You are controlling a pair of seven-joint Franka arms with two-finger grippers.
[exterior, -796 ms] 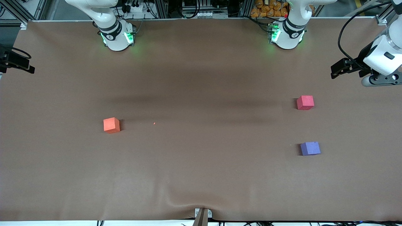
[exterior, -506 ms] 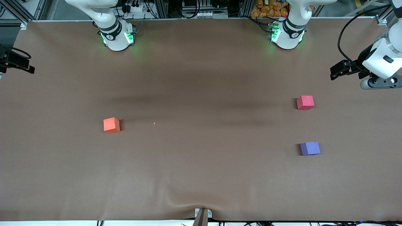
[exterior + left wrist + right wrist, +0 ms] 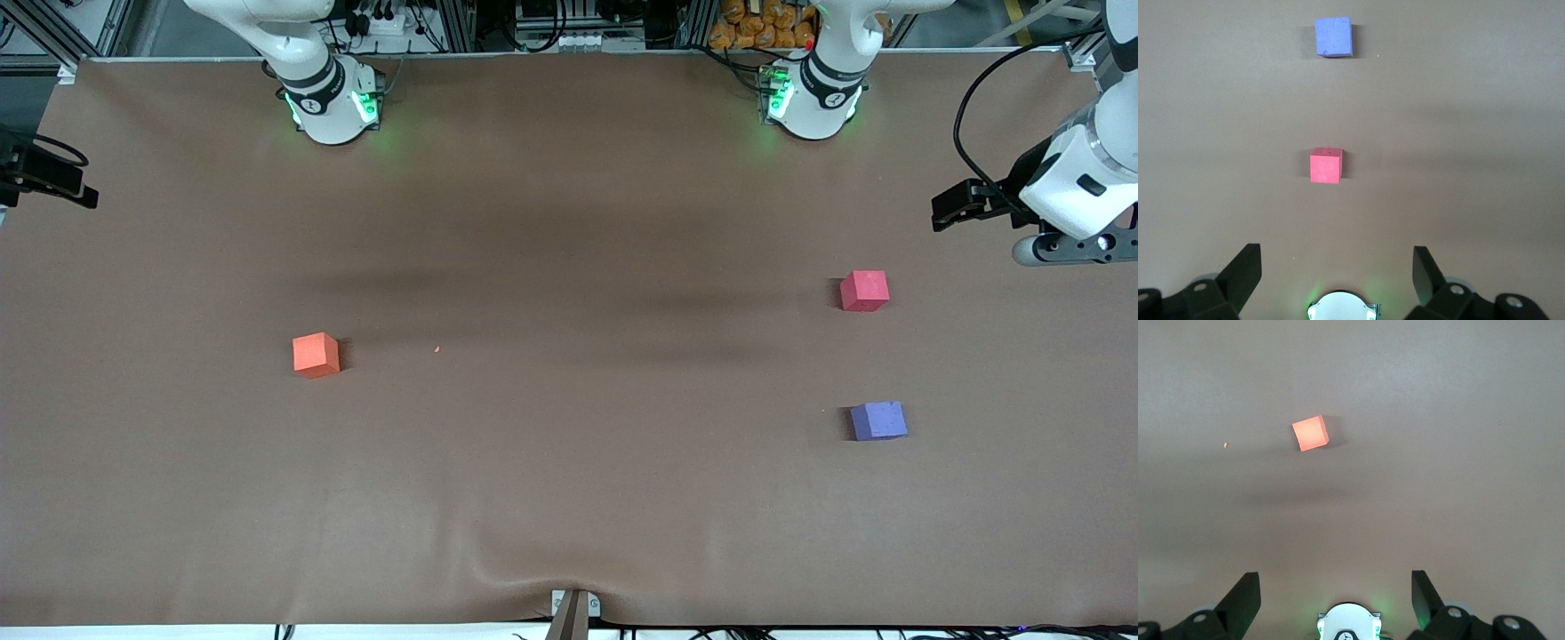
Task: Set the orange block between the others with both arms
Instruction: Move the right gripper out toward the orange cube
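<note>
The orange block (image 3: pixel 316 355) (image 3: pixel 1311 433) sits alone on the brown table toward the right arm's end. The others stand toward the left arm's end: a pinkish-red cube (image 3: pixel 864 291) (image 3: pixel 1325 165) and, nearer the front camera, a purple-blue cube (image 3: pixel 878 420) (image 3: pixel 1333 37), with bare table between them. My left gripper (image 3: pixel 944 210) (image 3: pixel 1336 260) hangs open and empty over the table's edge at its own end. At the other end my right gripper (image 3: pixel 80 188) (image 3: pixel 1335 583) is also open and empty, high over the table, well apart from the orange block.
A tiny orange crumb (image 3: pixel 436 349) lies beside the orange block, toward the table's middle. The green-lit arm bases (image 3: pixel 333 102) (image 3: pixel 811 98) stand along the back edge. The brown cover is wrinkled near a clamp (image 3: pixel 573 609) at the front edge.
The left arm's wrist has sunk and tilted a little, shifting its gripper slightly. The right arm and all three cubes have stayed put.
</note>
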